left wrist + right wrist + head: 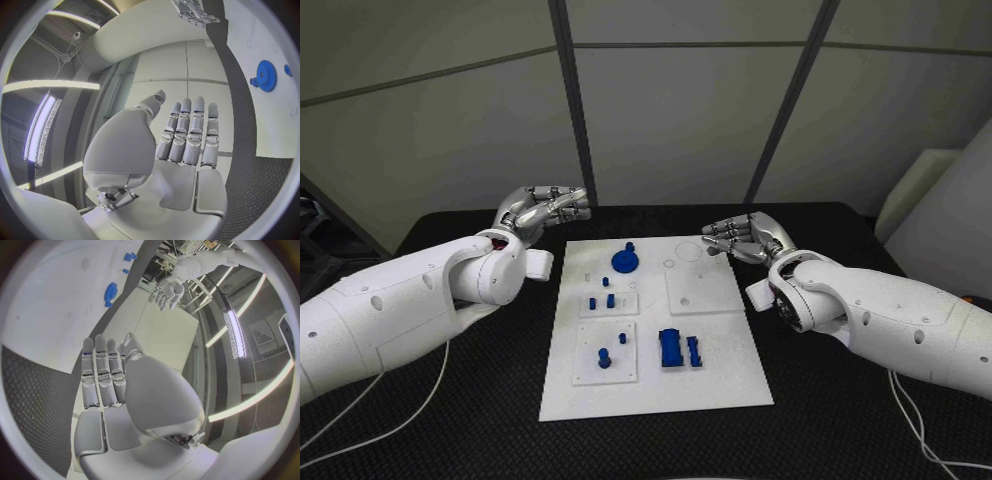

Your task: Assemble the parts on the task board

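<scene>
Both silver hands, left [545,208] and right [744,237], empty, fingers [187,132] straight, hands well apart. White task board [718,375] between them on black counter [473,420]. Blue gear [626,262] nearest left fingers (stage unclear); grip small parts by fingertips.

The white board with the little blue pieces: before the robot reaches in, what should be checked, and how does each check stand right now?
1. Left hand holding nothing, fingers apart: ok.
2. Right hand holding nothing, fingers apart: ok.
3. Both hands off the white board, beside its far corners: ok.
4. Blue gear lying free on the board, nothing covering it: ok.
5. Larger blue block and small blue pegs in plain sight: ok.
6. Whether the pegs are already fully seated: cannot tell.
</scene>
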Controlling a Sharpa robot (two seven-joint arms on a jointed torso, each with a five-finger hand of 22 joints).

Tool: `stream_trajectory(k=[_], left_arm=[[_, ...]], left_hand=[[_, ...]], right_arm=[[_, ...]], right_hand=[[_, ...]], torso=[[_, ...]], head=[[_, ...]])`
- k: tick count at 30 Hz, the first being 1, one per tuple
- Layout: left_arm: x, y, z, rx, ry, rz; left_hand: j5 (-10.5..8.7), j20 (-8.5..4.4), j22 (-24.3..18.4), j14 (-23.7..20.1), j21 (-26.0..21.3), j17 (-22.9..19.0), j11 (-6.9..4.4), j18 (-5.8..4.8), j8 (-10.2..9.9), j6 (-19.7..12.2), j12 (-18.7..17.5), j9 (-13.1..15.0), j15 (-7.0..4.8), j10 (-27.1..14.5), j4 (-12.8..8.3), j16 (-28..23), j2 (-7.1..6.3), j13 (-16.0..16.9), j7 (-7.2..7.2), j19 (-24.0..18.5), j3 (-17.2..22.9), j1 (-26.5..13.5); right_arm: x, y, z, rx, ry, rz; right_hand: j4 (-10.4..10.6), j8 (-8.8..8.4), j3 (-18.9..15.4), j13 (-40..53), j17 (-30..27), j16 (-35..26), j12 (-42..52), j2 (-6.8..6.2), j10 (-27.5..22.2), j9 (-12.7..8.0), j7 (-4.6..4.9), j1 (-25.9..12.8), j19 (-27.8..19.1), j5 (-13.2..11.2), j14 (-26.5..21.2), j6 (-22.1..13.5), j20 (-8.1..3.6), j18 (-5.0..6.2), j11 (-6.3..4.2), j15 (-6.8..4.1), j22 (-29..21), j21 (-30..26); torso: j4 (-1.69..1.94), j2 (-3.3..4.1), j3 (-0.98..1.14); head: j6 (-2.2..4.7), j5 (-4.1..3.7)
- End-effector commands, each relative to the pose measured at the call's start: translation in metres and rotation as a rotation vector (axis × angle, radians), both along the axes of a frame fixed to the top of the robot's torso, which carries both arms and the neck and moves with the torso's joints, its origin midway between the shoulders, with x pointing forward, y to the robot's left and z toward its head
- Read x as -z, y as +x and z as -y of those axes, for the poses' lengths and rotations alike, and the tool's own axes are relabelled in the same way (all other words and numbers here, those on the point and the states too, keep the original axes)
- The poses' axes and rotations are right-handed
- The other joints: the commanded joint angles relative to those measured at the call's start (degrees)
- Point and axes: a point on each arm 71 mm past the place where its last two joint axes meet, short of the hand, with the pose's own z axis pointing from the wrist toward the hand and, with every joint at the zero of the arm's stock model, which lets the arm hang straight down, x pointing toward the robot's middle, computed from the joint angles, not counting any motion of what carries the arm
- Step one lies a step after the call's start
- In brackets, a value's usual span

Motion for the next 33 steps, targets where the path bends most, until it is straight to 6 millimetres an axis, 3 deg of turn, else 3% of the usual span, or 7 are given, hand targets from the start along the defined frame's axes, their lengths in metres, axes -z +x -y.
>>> stream_trajectory(k=[1,11,12,19,20,24,33], left_arm=[[0.007,0.006,-0.005,-0.134,-0.089,0.018],[0.027,0.013,0.006,-0.218,-0.093,0.006],[0.029,0.012,0.009,-0.153,-0.076,-0.022],[0.030,0.003,0.017,-0.159,-0.054,-0.023],[0.030,-0.002,0.020,-0.161,-0.045,-0.023],[0.032,-0.017,0.032,-0.170,-0.013,-0.023],[0.031,-0.062,0.058,-0.191,0.061,-0.015]], left_hand=[[-0.12,1.27,-3.4,-1.2,-3.9,-2.0,1.54,-0.31,-0.5,-1.6,-3.6,-0.2,1.45,-0.5,0.7,-5.7,0.08,0.0,-0.38,-2.1,-1.5,0.9],[0.00,2.83,-8.6,-3.6,-7.6,-3.3,4.21,-0.68,-0.5,-3.6,-10.0,-0.2,3.62,-3.2,1.5,-13.8,1.68,0.0,-1.94,-5.2,-6.5,2.3],[-2.19,-2.06,-15.7,-19.8,-11.2,-6.9,0.66,-3.30,-4.1,-20.6,-14.3,-3.8,0.68,-21.1,-1.0,-15.5,3.60,-3.6,-4.28,-16.1,-10.6,-21.0],[-7.29,-4.66,-19.6,-27.9,-11.2,-6.9,-0.84,-5.80,-4.1,-29.6,-14.3,-3.8,-0.82,-30.0,-1.0,-20.0,8.83,-3.6,-5.29,-21.9,-13.0,-32.2],[-7.29,-5.14,-20.3,-29.5,-11.2,-6.9,-1.17,-5.80,-4.1,-31.3,-14.3,-3.8,-1.11,-31.7,-1.0,-20.0,8.83,-3.6,-9.37,-23.0,-13.4,-34.5],[-7.29,-6.45,-22.2,-33.7,-11.2,-6.9,-2.05,-5.80,-4.1,-35.8,-14.3,-3.8,-1.88,-36.3,-1.0,-20.0,8.83,-3.6,-9.37,-25.8,-14.5,-40.5],[-7.29,-8.72,-25.6,-41.1,-11.2,-6.9,-6.96,-5.86,-4.1,-43.8,-14.3,-3.8,-6.23,-44.5,-1.0,-20.0,8.83,-3.6,-9.37,-31.0,-16.5,-51.1]], right_arm=[[-0.004,0.014,-0.004,-0.013,0.159,0.052],[0.000,0.033,-0.020,0.000,0.226,0.075],[0.003,0.032,-0.018,0.025,0.160,0.050],[0.000,0.024,-0.020,0.046,0.192,0.052],[-0.001,0.020,-0.020,0.056,0.205,0.052],[-0.004,0.007,-0.022,0.093,0.249,0.045],[-0.009,-0.035,-0.025,0.197,0.335,-0.008]], right_hand=[[0.4,-1.43,1.2,-5.2,-3.8,-4.6,-2.5,-0.41,0.4,-1.4,0.28,-0.1,0.2,-0.2,0.0,0.1,1.27,0.67,0.53,1.01,-2.4,-3.3],[-1.6,-1.77,4.4,-15.1,-12.9,-12.5,-6.3,-1.14,1.5,-5.9,0.66,-3.8,2.5,-0.4,1.5,-0.1,2.75,0.80,1.45,2.20,-9.0,-11.4],[-5.3,-5.38,1.8,-19.0,-15.2,-16.2,-10.0,-0.78,-17.4,-7.4,-2.78,-30.4,-13.0,-3.1,-17.2,-17.3,-1.46,-2.95,-1.24,-0.16,-12.0,-14.2],[-7.2,-5.38,1.8,-19.0,-17.0,-16.2,-10.0,-0.78,-26.6,-11.6,-4.08,-44.2,-19.9,-4.8,-26.2,-25.8,-3.72,-3.66,-2.44,-1.08,-13.9,-16.0],[-7.5,-5.38,1.8,-19.0,-17.2,-16.2,-10.0,-0.78,-28.2,-11.6,-4.33,-46.6,-21.2,-5.1,-27.8,-27.3,-4.10,-3.94,-2.66,-5.12,-14.2,-16.2],[-8.5,-5.38,1.8,-19.0,-18.0,-16.2,-10.0,-0.78,-33.1,-11.6,-5.19,-53.6,-25.1,-5.8,-32.6,-31.8,-5.24,-4.56,-7.20,-5.12,-15.0,-17.0],[-10.2,-5.38,1.8,-19.0,-22.0,-16.2,-10.0,-0.78,-41.8,-11.6,-9.88,-66.1,-32.0,-10.3,-41.1,-39.7,-7.26,-5.80,-7.20,-5.12,-19.8,-21.5]], torso=[[-0.17,-1.44,0.18],[-0.29,-1.81,0.77],[-0.23,-1.63,0.48],[0.58,-3.26,0.72],[0.89,-3.87,0.82],[1.41,-4.93,0.98],[1.51,-5.12,1.01]], head=[[1.42,0.24],[3.24,1.14],[3.14,0.96],[4.14,0.92],[4.52,0.90],[5.17,0.87],[5.29,0.86]])
